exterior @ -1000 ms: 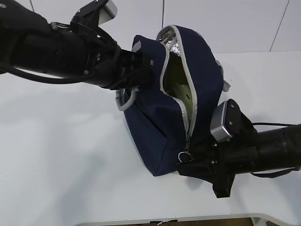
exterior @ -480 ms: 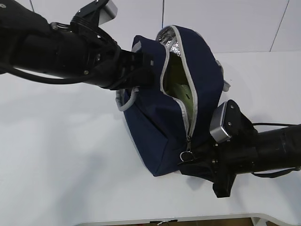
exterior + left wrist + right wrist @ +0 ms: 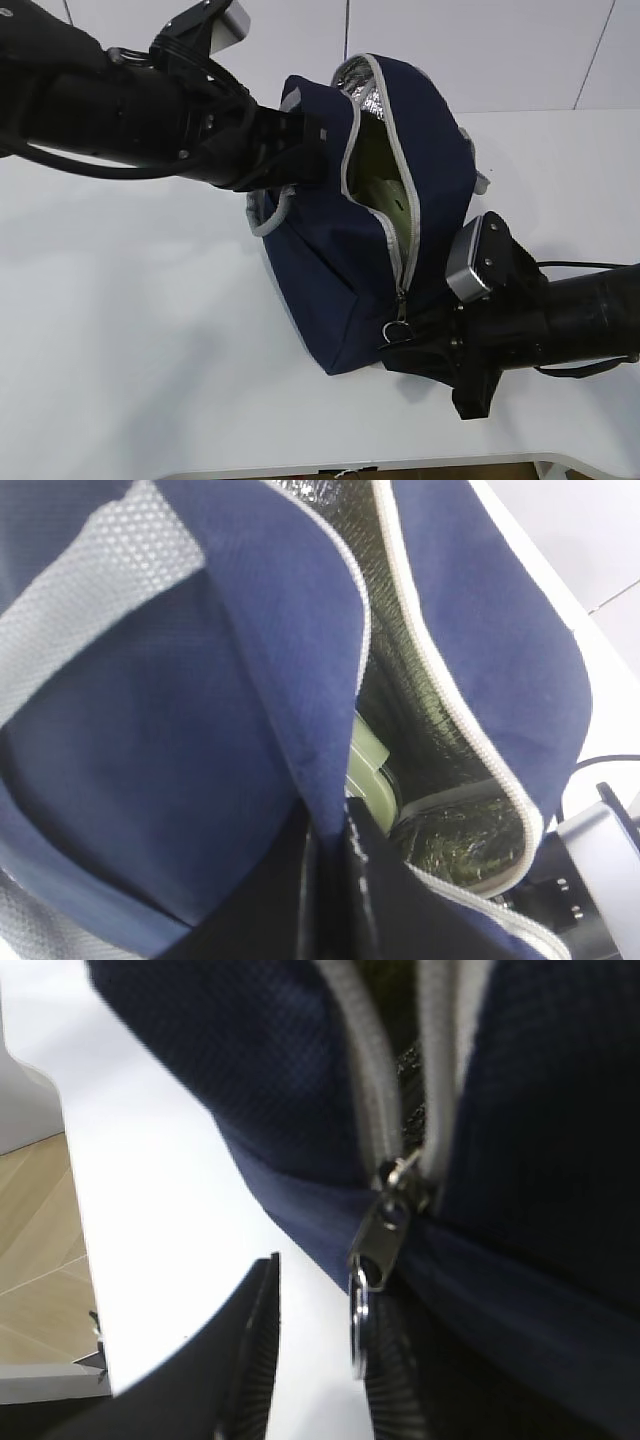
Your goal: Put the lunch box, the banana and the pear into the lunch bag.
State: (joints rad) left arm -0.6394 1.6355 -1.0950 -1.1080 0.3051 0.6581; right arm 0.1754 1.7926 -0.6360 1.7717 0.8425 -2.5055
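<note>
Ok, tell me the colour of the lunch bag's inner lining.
Silver foil lining, shiny and crinkled; it shows best in the left wrist view.

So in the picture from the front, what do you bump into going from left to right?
Left arm → left pincer pinching the lunch bag's edge → green lunch box peeking out of the bag's opening → right arm's camera → right arm.

Before my claws: navy lunch bag (image 3: pixel 330 260), grey zipper trim, crinkled silver lining; pale-green lunch box (image 3: pixel 368 770); white table (image 3: pixel 130 330).
</note>
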